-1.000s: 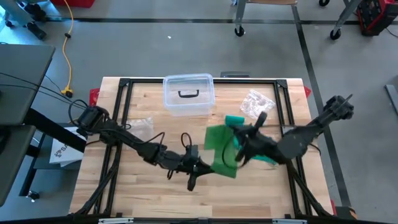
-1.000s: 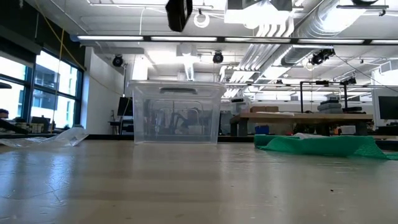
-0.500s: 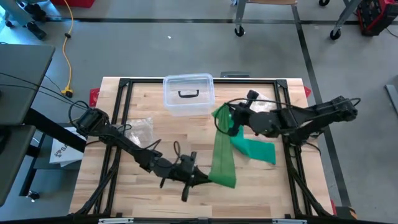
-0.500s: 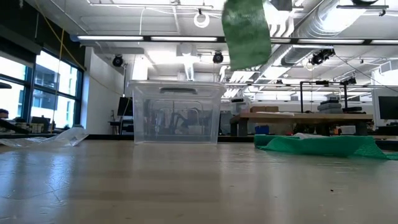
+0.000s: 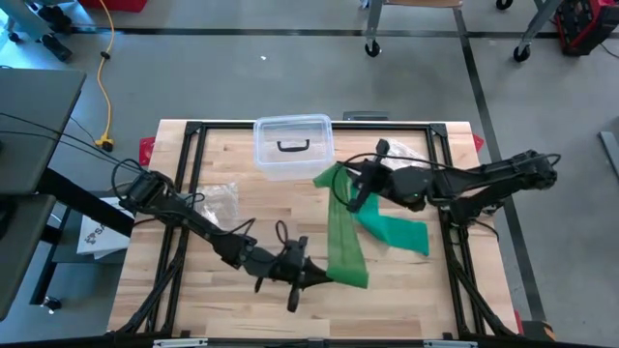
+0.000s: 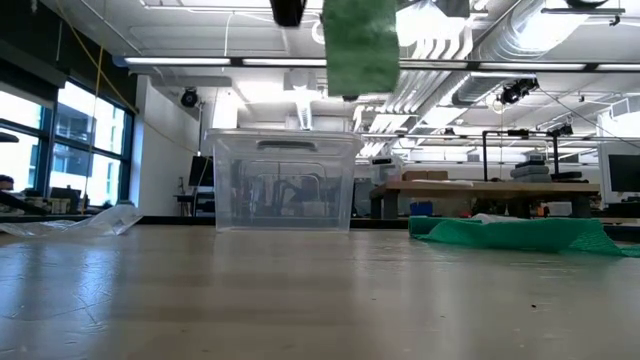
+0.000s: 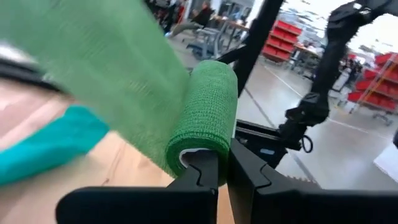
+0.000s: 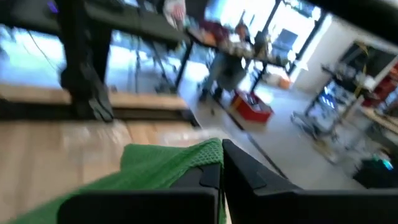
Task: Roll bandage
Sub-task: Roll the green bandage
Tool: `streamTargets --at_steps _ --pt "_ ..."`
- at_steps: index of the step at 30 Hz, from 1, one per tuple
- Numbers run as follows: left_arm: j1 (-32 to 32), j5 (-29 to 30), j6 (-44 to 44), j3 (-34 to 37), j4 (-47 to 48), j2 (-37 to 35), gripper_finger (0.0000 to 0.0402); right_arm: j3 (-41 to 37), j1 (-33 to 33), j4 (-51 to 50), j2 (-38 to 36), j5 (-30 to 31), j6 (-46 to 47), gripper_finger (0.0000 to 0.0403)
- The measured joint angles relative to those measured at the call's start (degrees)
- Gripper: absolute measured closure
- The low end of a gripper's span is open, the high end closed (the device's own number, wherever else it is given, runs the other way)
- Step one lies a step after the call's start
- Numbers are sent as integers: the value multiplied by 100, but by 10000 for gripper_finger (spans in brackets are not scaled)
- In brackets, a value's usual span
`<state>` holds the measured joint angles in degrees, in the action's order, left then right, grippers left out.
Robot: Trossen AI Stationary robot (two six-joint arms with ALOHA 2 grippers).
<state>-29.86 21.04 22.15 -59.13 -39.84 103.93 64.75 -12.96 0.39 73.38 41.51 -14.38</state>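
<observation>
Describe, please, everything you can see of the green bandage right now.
The green bandage is a woven, stretchy-looking strip, partly wound into a roll. The left gripper is shut on the roll end near the table's front; the right gripper is shut on the free end, nearer the clear box. The strip hangs between them above the table, passing over a teal cloth.

One long green elastic bandage (image 5: 344,242), one teal folded cloth (image 5: 398,232), one clear plastic lidded box (image 5: 293,147), two crinkled clear plastic wrappers (image 5: 221,200) (image 5: 401,157), two dark robot arms (image 5: 198,221) (image 5: 474,184).
</observation>
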Motion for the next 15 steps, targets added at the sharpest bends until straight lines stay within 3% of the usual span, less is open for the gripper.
streamTargets --at_steps 9,15 --pt "291 126 752 2 -39 356 398 0 -1075 912 -31 -368 -373 403" --pt "480 137 733 2 -36 417 398 0 -1904 1242 -33 -753 -484 403"
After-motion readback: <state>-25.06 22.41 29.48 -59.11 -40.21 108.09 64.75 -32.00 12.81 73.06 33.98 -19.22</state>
